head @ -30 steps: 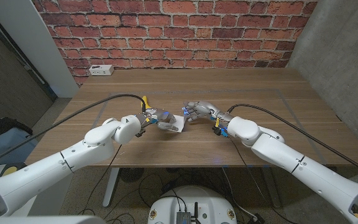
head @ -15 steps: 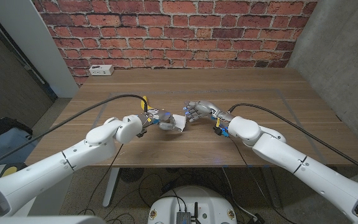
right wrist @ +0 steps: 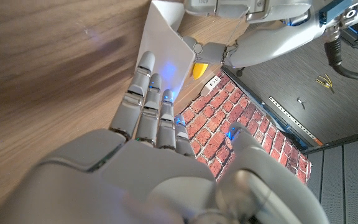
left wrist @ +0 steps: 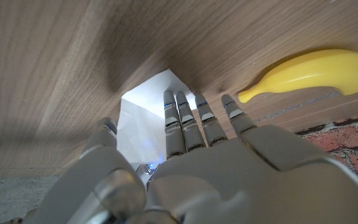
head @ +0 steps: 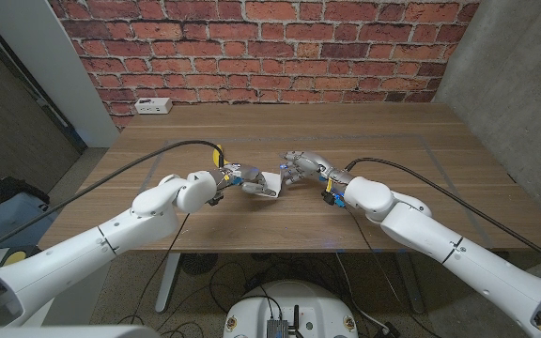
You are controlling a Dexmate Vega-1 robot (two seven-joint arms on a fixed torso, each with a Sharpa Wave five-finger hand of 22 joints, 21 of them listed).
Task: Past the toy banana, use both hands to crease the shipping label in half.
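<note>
The white shipping label (head: 270,185) stands tilted off the wooden table (head: 280,221) between my two hands. My left hand (head: 236,178) pinches its left side, thumb under and fingers (left wrist: 185,121) over the paper (left wrist: 143,115). My right hand (head: 301,169) meets the label's right side, its straight fingers (right wrist: 149,93) laid against the sheet (right wrist: 165,46) and the thumb apart from it. The yellow toy banana (head: 220,153) lies just behind my left wrist. My left hand (right wrist: 247,11) faces the right one.
A white power strip (head: 152,105) lies at the table's far left corner by the brick wall. Black cables (head: 172,150) run along both forearms. Bare wood stretches beyond and to the right of the hands.
The label is still held up between the hands. The left hand has closed a little and the right hand has opened a little.
</note>
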